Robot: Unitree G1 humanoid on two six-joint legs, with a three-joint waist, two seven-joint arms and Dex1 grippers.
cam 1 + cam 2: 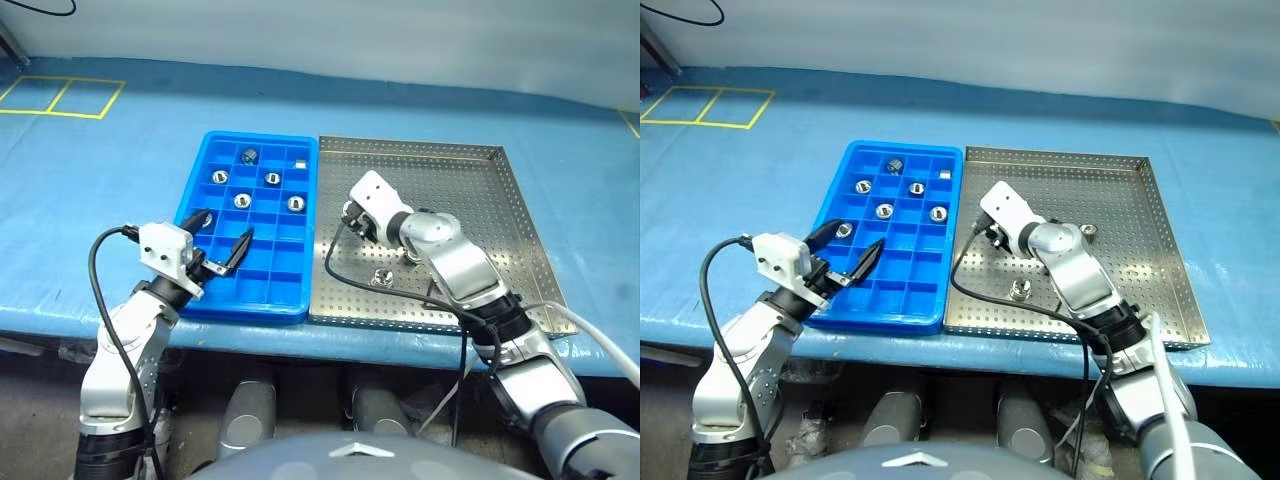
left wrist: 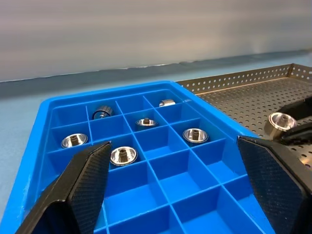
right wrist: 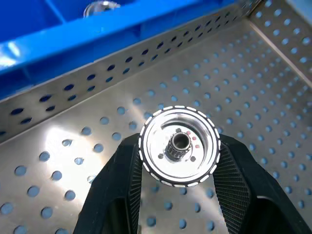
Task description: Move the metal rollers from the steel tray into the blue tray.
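Observation:
My right gripper is shut on a metal roller, a shiny disc with a dark centre hole, held just above the steel tray near its left wall. More rollers lie on the tray's perforated floor. The blue tray sits to the left of it, with several rollers each in its own compartment. Over the blue tray's near end my left gripper stands open with nothing between its fingers.
A darker round piece and a small whitish block sit in the blue tray's far row. Both trays rest near the front edge of a blue table. Yellow tape lines mark the far left.

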